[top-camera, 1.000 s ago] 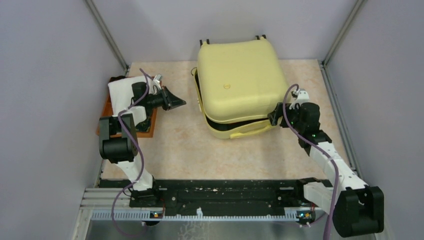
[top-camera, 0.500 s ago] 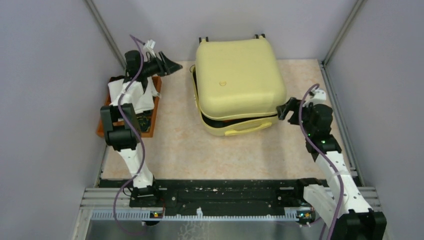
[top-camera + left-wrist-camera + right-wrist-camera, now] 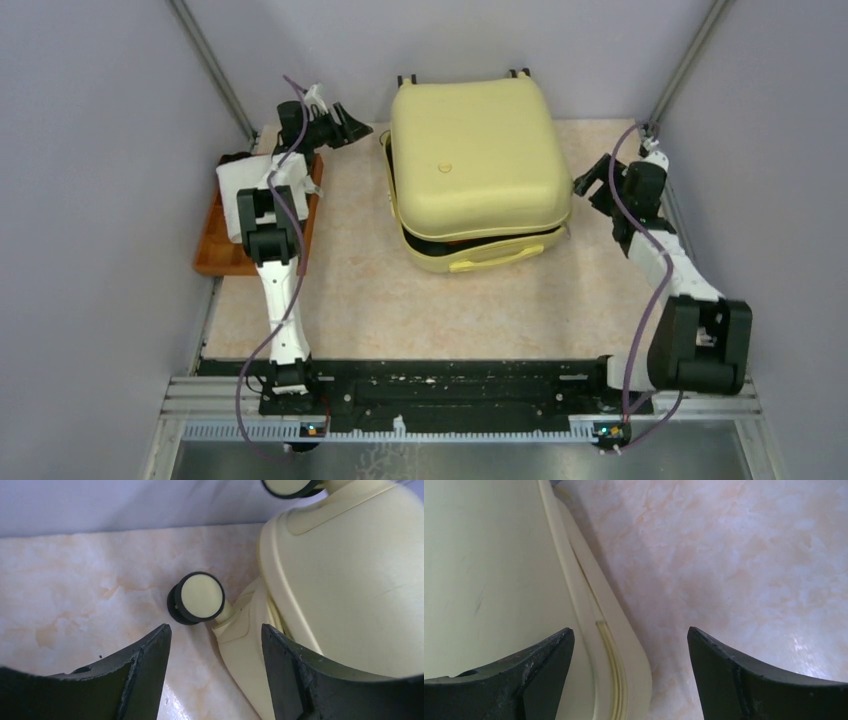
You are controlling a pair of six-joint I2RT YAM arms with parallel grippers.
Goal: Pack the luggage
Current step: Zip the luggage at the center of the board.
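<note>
The luggage (image 3: 475, 160) is a pale yellow hard-shell case lying flat at the back middle of the table. Its lid is down, with a dark slit along the front edge. My left gripper (image 3: 352, 128) hovers open beside its back left corner. In the left wrist view the left gripper (image 3: 215, 630) holds nothing, and a black-and-cream wheel (image 3: 200, 597) and the shell (image 3: 350, 580) lie just ahead. My right gripper (image 3: 590, 182) stands open at the case's right side. The right wrist view shows the right gripper (image 3: 630, 630) straddling the shell's rim (image 3: 619, 645) without touching it.
An orange tray (image 3: 212, 255) sits at the left table edge with a white folded cloth (image 3: 245, 185) in it, under the left arm. Metal frame posts and grey walls close in the back corners. A black rail runs along the near edge.
My left gripper swung from beside the tray to the case's back left corner and opened. My right gripper drew back along the case's right side, still open. The lid gap narrowed.
</note>
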